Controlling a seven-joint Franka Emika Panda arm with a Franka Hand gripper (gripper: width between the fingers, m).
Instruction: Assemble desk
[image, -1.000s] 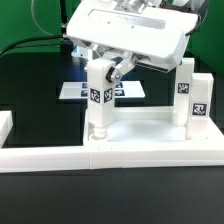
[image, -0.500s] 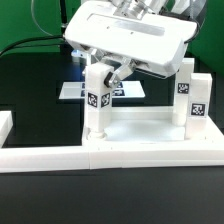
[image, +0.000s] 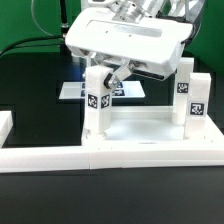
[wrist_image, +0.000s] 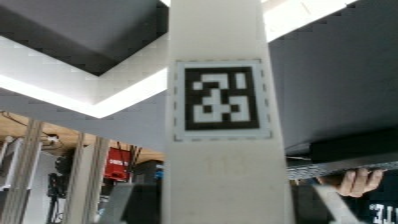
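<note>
The gripper (image: 112, 72) is clamped on a white leg (image: 98, 100) standing upright on the tabletop (image: 150, 140), toward the exterior view's left. Two more legs (image: 195, 97) stand at the right, the marker board (image: 72, 92) behind.

The tabletop (image: 150, 143) lies on the table against the rail (image: 60, 157) at six o'clock. Legs stand on it at nine o'clock (image: 97, 103) and three o'clock (image: 196, 108). The marker board (image: 72, 91) lies behind, at eleven o'clock.
</note>
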